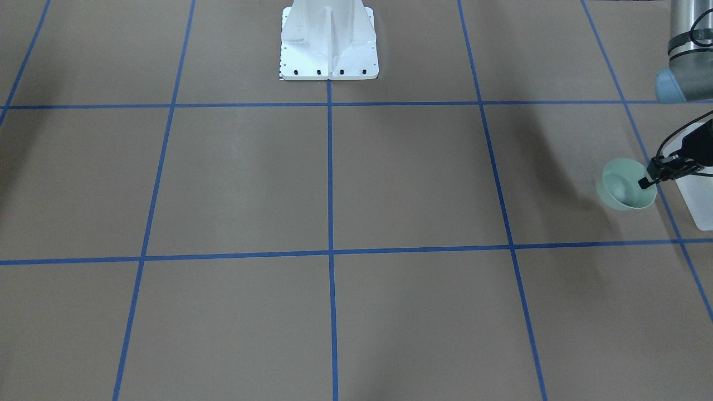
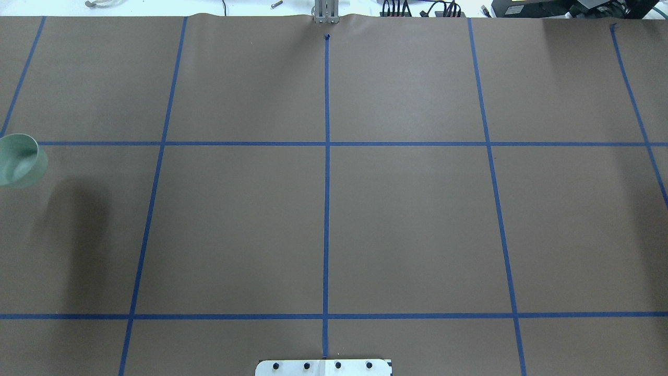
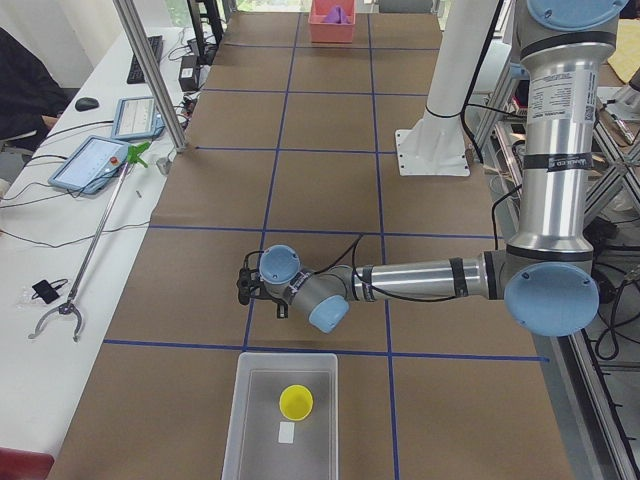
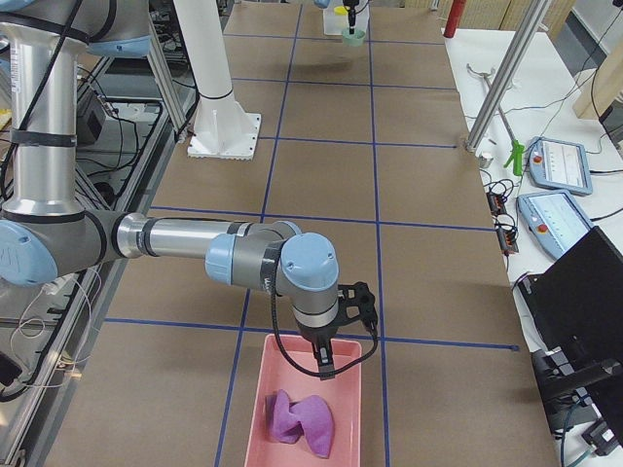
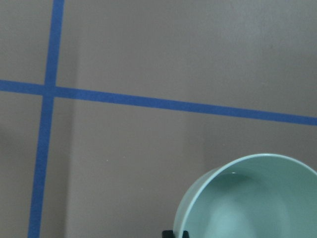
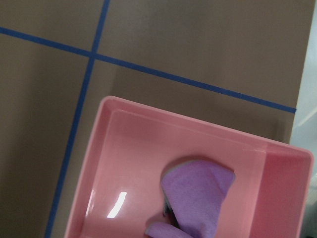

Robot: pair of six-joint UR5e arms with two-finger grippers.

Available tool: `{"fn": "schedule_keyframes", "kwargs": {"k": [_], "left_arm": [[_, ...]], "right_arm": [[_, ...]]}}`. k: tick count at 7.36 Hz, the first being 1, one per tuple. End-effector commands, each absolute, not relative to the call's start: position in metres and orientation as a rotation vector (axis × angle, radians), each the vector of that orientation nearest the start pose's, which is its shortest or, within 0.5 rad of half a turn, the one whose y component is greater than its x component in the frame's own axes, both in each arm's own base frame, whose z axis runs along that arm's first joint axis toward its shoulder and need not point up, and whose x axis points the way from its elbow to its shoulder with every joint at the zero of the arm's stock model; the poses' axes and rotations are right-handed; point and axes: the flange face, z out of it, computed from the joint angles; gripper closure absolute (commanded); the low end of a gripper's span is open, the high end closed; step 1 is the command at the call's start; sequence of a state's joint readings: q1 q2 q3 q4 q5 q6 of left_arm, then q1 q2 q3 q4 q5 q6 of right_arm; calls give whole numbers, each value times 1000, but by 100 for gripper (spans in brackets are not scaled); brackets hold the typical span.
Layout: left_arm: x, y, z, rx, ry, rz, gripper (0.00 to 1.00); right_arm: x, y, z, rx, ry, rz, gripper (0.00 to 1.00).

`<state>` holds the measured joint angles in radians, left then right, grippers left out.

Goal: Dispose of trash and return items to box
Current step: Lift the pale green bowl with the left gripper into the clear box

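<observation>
Currently left jaws pinch bowl (image 1: pixel 623 179) rim, just beside box (image 1: pixel 701 200).

pink bin (image 6: pixel 124 163) holds purple cloth (image 6: pixel 198 198) | two tablets (image 3: pixel 95 162) on side bench (image 3: pixel 30 275)

A pale mint-green bowl (image 1: pixel 626 186), empty and tipped at a slant, is held by its rim in the pinch of the left gripper (image 1: pixel 645 182), just beside the box (image 1: pixel 699 195). The box is frosted white plastic, rectangular and open-topped. Inside it a small yellow cup (image 3: pixel 295 402) stands upright, mouth up, near the middle of the floor.
</observation>
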<state>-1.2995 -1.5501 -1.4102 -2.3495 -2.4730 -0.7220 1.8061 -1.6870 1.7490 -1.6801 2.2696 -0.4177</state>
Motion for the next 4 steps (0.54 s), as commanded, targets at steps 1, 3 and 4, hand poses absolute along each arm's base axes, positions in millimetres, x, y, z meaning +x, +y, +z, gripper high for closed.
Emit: {"fn": "schedule_keyframes", "kwargs": {"k": [1,3,4], "left_arm": [[26,-495,659,125,1025,-150,100],[-56,-492,683,164,942,-117,100],[-95,-485,697,170,912,-96,100]], "right_arm": [[141,-426,599,194,-782,-74,0],[86,-441,561,152,-827,-55,0],[56,-444,538,130,-847,-51,0]]}}
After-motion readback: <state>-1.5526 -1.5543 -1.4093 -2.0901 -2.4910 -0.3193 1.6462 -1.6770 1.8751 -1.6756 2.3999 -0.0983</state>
